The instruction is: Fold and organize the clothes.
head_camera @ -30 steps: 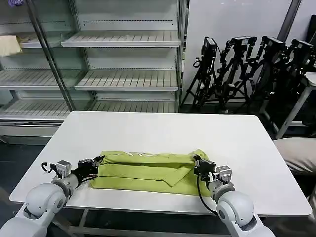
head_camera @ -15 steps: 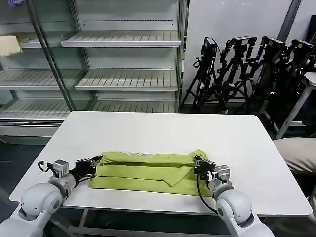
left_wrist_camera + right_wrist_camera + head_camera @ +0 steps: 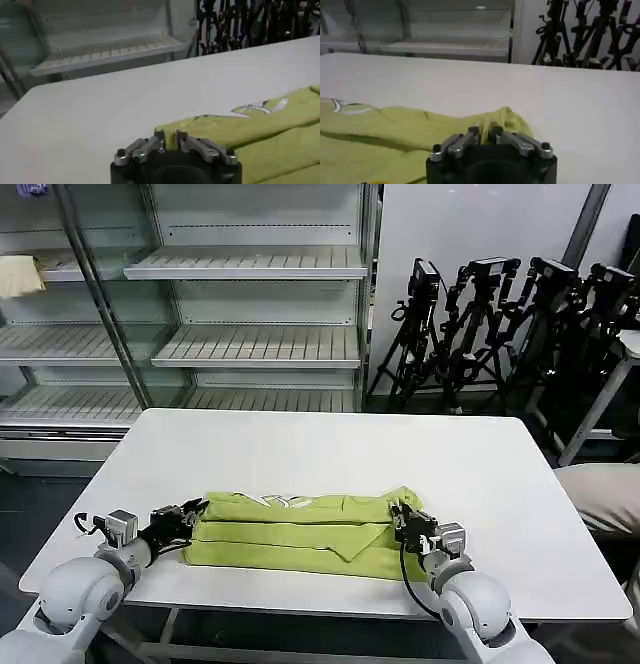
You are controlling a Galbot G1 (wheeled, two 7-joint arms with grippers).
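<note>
A: Where is the T-shirt [image 3: 300,529] lying?

B: On the white table [image 3: 330,449], folded into a long band across the near half, parallel to the front edge. Its near hem stops short of that edge, leaving a thin strip of bare tabletop in front.

A: And the grippers?

B: One at each end. The left gripper [image 3: 192,518] sits at the band's left end, low over the table; the left wrist view shows its fingers drawn close together with the lime cloth's corner pinched between them [image 3: 169,136]. The right gripper [image 3: 402,519] is at the right end, and its wrist view shows the same: fingers nearly closed on a raised hump of fabric [image 3: 485,131].

A: How do the cloth's edges look?

B: The far edge is a rolled fold running end to end, with a bit of white showing near its middle. A diagonal flap lies on the right part of the band. The right end bunches up at the gripper.

A: Open room?

B: Plenty. The far half of the table is bare, and so are the stretches to the left and right of the shirt. Beyond the table stand shelves [image 3: 250,344] to the left and a cluster of black tripods [image 3: 500,324] to the right, well clear of the cloth
</note>
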